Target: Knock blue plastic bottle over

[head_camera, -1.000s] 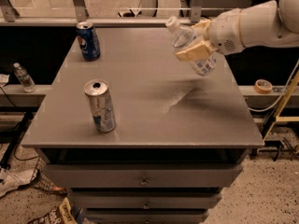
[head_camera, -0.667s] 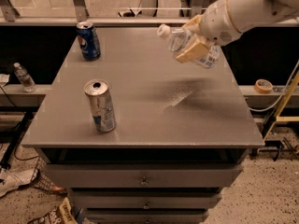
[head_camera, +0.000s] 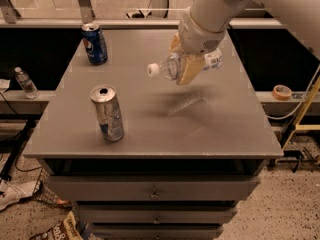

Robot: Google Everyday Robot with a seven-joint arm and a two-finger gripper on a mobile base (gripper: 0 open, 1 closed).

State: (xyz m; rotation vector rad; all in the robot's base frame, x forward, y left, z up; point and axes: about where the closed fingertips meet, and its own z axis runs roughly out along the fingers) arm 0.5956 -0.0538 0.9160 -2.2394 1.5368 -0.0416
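Observation:
The blue plastic bottle [head_camera: 172, 65] is clear with a white cap and a pale blue-and-white label. It lies on its side in the air above the grey table [head_camera: 160, 134], cap pointing left. My gripper [head_camera: 187, 64] is shut on the bottle's middle, with a tan finger [head_camera: 189, 70] across its front. The white arm comes in from the upper right. The bottle's shadow falls on the table just below it.
A dark blue Pepsi can [head_camera: 95, 44] stands at the table's far left corner. A silver can [head_camera: 107, 113] stands at the front left. A small bottle [head_camera: 25, 82] sits on a ledge left of the table. A tape roll [head_camera: 282, 91] lies at the right.
The arm has swung left and towards the table's middle, carrying the bottle with it. The bottle has tipped to nearly horizontal. The cans have not moved.

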